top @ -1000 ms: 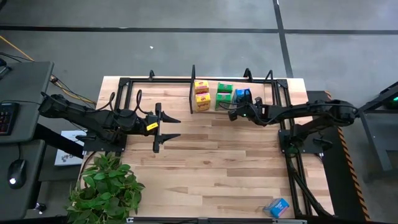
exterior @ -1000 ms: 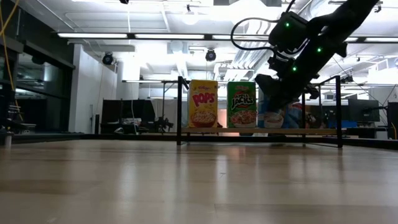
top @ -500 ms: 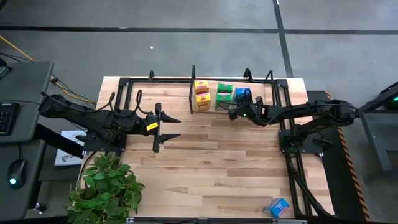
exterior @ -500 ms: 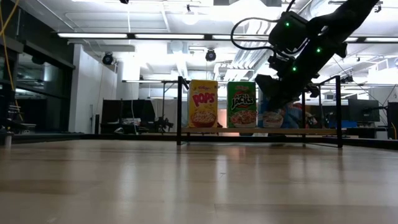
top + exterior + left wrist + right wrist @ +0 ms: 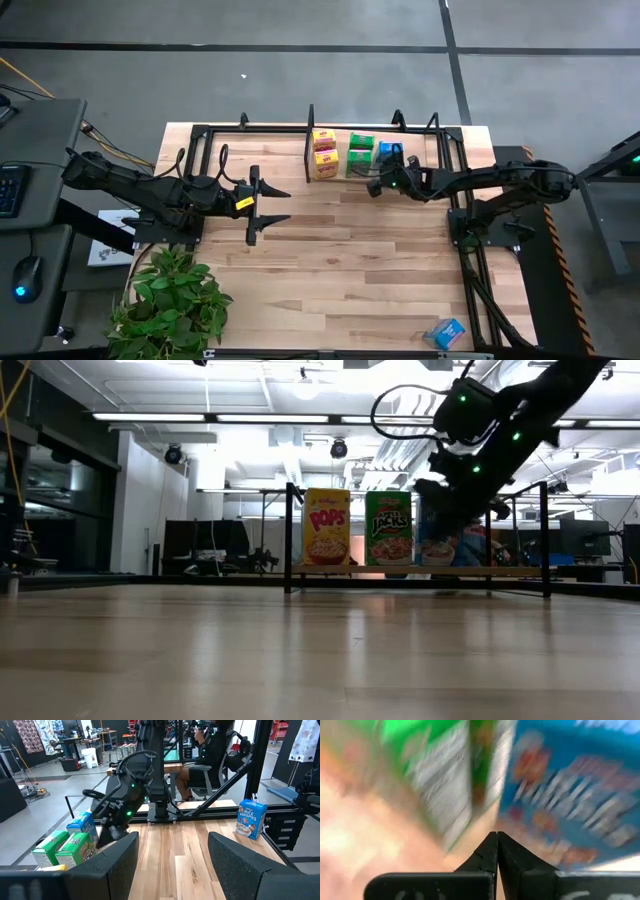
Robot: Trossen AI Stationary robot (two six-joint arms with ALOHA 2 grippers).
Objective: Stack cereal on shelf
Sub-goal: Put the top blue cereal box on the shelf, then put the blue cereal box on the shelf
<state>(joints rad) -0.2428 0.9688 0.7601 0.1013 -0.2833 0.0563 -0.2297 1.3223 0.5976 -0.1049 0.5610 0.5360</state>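
Observation:
The shelf [image 5: 250, 128], a low black tube frame with a light board [image 5: 400, 571], stands along the table's far edge. On it stand yellow boxes [image 5: 323, 152], green boxes [image 5: 360, 152] and one blue box [image 5: 388, 152], resting on their bottoms. My right gripper [image 5: 497, 836] is shut, and its tips point at the foot of the gap between the green [image 5: 435, 785] and blue [image 5: 570, 795] boxes. It also shows in the high view [image 5: 377, 178]. Another blue box [image 5: 445, 333] stands at the table's near right corner. My left gripper [image 5: 285, 205] waits part open at mid-left. My right gripper comes at the boxes from the table's near side with shut fingers, slanting down. I cannot tell whether its tips touch the blue box or the green box; the wrist view is blurred there.
A potted plant [image 5: 170, 300] stands at the near left corner. The shelf's black uprights [image 5: 290, 535] and side rails [image 5: 465, 250] frame the table's far and right sides. Bare tabletop [image 5: 350, 270] lies between the arms and the near edge. A seated person [image 5: 210, 750] shows beyond the table.
My right gripper has barely moved in front of the blue box, staying shut. The boxes on the shelf stand as before.

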